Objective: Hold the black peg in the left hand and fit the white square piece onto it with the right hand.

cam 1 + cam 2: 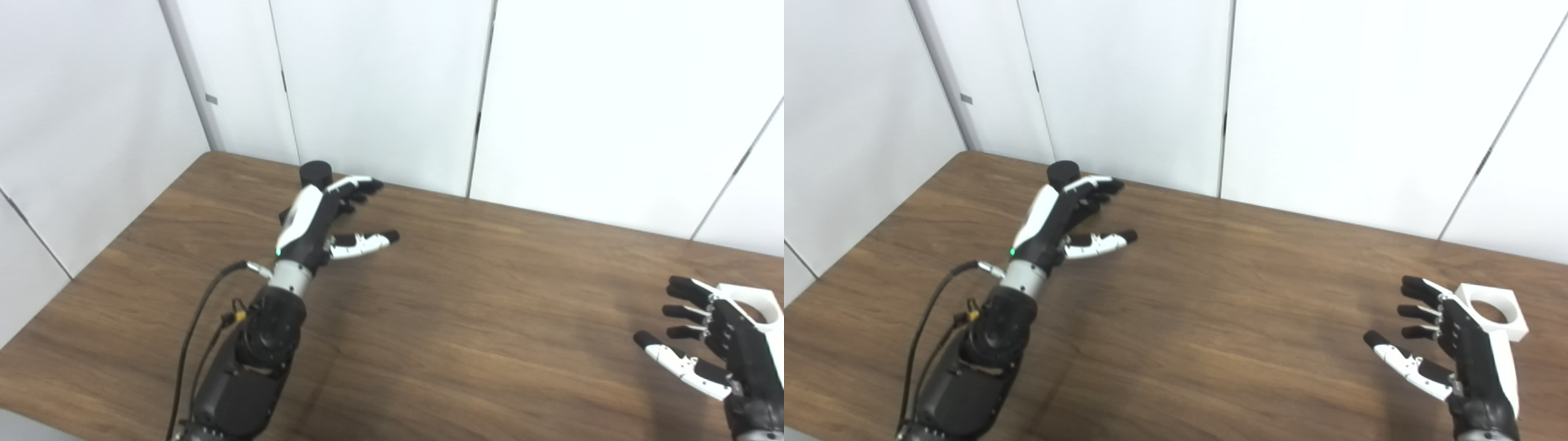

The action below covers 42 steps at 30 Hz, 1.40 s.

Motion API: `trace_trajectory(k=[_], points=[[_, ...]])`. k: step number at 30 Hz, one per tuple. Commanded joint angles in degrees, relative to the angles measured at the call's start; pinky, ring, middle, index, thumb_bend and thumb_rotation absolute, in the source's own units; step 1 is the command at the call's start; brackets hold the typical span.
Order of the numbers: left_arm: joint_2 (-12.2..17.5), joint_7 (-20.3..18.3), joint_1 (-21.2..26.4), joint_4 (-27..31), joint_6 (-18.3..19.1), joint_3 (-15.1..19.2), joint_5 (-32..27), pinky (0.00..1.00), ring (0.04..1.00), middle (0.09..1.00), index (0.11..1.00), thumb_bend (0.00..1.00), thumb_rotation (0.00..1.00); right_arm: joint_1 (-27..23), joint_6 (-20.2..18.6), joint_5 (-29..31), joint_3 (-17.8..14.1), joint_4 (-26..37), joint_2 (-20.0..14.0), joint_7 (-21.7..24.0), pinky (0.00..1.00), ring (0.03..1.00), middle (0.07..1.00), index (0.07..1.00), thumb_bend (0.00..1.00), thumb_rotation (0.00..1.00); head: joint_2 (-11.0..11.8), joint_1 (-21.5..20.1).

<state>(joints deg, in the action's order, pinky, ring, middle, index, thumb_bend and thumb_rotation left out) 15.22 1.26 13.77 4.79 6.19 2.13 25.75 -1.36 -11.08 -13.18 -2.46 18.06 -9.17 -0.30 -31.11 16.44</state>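
The black peg (pixel 315 171) stands upright on the wooden table (pixel 465 294) near its far left edge. My left hand (pixel 324 217) is open, fingers spread, just in front of and to the right of the peg, holding nothing. The white square piece (pixel 1494 310) with a round hole lies flat on the table at the right. My right hand (pixel 1448 343) is open and empty, hovering just left of and in front of the piece, partly covering its left side.
White wall panels (pixel 380 86) stand right behind the table's far edge. A black cable (pixel 196 324) loops beside my left forearm. The table's left edge runs diagonally near the left arm.
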Motion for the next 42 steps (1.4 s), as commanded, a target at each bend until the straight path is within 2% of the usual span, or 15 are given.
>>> trace_trajectory(k=[1,4,9,14,16,19,25,32,42], points=[[2.2,1.3,3.8,1.6,0.2,1.1,1.6,0.67,0.776,0.791,0.754,0.76,0.21,-1.2,0.3,0.5,-0.3,2.4,0.0,0.1,0.58,0.701,0.771,0.759,0.48,0.0,-0.1,0.0],[2.9,1.6,5.3,1.0,1.4,1.8,1.9,0.67,0.789,0.804,0.761,0.77,0.18,-1.2,0.2,0.4,-0.2,2.6,-0.1,0.0,0.58,0.698,0.772,0.76,0.49,0.0,-0.2,0.1],[5.3,3.9,7.1,0.6,3.9,0.5,10.0,0.6,0.776,0.79,0.757,0.79,0.2,-1.2,0.0,0.2,-0.1,2.9,0.0,0.0,0.57,0.689,0.764,0.755,0.48,0.0,-0.3,-0.1],[6.2,6.0,8.4,-0.9,4.8,0.4,13.9,0.66,0.805,0.786,0.771,0.79,0.22,-1.2,0.2,0.2,0.0,2.8,-0.1,-0.1,0.55,0.68,0.766,0.75,0.48,0.0,-0.3,-0.1],[6.7,6.7,9.0,-2.3,4.1,0.6,14.3,0.69,0.83,0.803,0.781,0.79,0.23,-1.1,-0.1,-0.1,0.0,2.9,-0.1,-0.1,0.56,0.678,0.764,0.747,0.48,0.0,-0.4,0.0],[8.0,6.0,10.3,-4.0,5.9,0.5,15.2,0.72,0.86,0.842,0.808,0.79,0.28,-1.1,-0.3,-0.1,0.0,3.2,-0.1,0.0,0.56,0.678,0.766,0.75,0.48,0.0,-0.4,-0.1],[10.2,4.7,12.8,-6.8,8.9,0.2,15.7,0.76,0.907,0.895,0.828,0.81,0.3,-1.2,-0.2,0.3,0.0,3.4,0.0,-0.2,0.55,0.678,0.761,0.746,0.49,0.0,-0.4,-0.1],[11.6,5.5,14.5,-9.9,11.3,-0.4,16.7,0.75,0.922,0.909,0.821,0.83,0.34,-1.2,-1.2,0.3,0.1,4.0,0.0,0.0,0.55,0.686,0.77,0.753,0.49,0.0,-0.4,-0.2],[12.6,4.3,16.0,-13.6,15.5,-1.7,16.2,0.79,0.943,0.929,0.817,0.91,0.47,-1.1,-2.1,0.8,-0.1,4.5,0.2,0.1,0.56,0.696,0.784,0.763,0.49,0.0,-0.6,-0.1]])
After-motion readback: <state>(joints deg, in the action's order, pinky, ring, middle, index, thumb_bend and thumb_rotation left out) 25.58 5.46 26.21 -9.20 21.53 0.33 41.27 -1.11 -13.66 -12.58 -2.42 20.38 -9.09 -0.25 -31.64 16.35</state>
